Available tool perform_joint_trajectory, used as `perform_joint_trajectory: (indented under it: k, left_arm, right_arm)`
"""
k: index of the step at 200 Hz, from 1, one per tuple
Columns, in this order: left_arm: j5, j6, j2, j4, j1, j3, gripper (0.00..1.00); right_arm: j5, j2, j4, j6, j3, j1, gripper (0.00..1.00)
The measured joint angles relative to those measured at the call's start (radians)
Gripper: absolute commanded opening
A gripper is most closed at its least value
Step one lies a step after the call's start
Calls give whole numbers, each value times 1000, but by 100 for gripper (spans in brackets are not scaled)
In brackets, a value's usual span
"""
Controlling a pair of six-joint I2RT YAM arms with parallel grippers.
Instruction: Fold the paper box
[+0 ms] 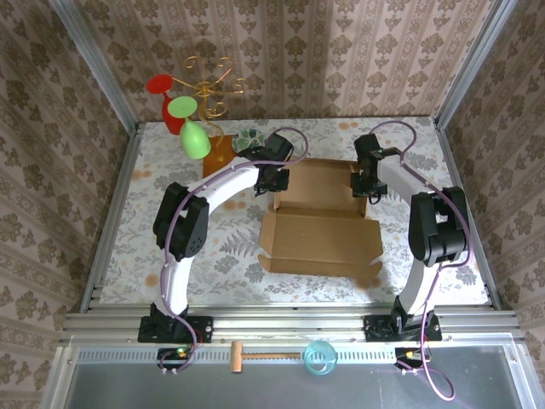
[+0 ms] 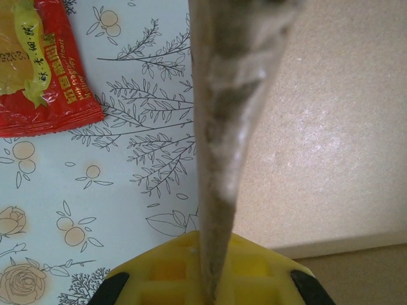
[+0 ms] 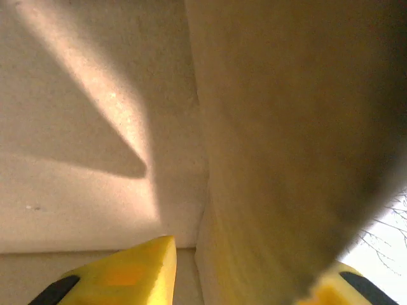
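The paper box (image 1: 319,234) is a brown cardboard mailer lying mid-table, its front panel flat and its far half forming a shallow tray. My left gripper (image 1: 274,179) sits at the tray's left wall. In the left wrist view the yellow fingers (image 2: 165,273) are shut on the upright wall edge (image 2: 222,127), with the inner floor (image 2: 331,127) to its right. My right gripper (image 1: 366,183) is at the tray's right wall. In the right wrist view it (image 3: 248,279) straddles the wall (image 3: 286,159), and a thin gap shows beside the left finger (image 3: 127,273).
A red snack packet (image 2: 38,70) lies on the patterned tablecloth left of the box. A wire stand with red and green glasses (image 1: 192,111), an orange-brown board (image 1: 220,158) and a small dish (image 1: 251,136) crowd the far left. A mallet (image 1: 260,356) and teal cup (image 1: 320,356) rest on the front ledge.
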Motion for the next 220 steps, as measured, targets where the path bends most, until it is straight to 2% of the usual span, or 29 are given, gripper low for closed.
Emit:
perform_joint_trajectory:
  k: [10, 51, 64, 79, 93, 150, 164, 191, 220]
  left_arm:
    - [0, 0, 0, -3, 0, 0, 0]
    - [-3, 0, 0, -6, 0, 0, 0]
    - [-3, 0, 0, -6, 0, 2, 0]
    - [-3, 0, 0, -7, 0, 3, 0]
    - [-3, 0, 0, -7, 0, 4, 0]
    - [-3, 1, 0, -13, 0, 19, 0]
    - [-3, 1, 0, -14, 0, 19, 0]
    - [-2, 1, 0, -14, 0, 22, 0]
    - [2, 1, 2, -23, 1, 37, 0]
  right_arm:
    - [6, 10, 2, 11, 10, 0, 16]
    - [39, 27, 4, 18, 24, 3, 9]
    - [57, 28, 3, 25, 24, 9, 10]
    - [83, 29, 3, 32, 24, 17, 20]
    - [103, 29, 3, 40, 24, 21, 24]
    - [123, 50, 13, 61, 25, 21, 23]
    - [123, 60, 19, 66, 29, 21, 18]
    - [123, 66, 19, 88, 33, 23, 0]
    - [135, 66, 18, 115, 33, 26, 0]
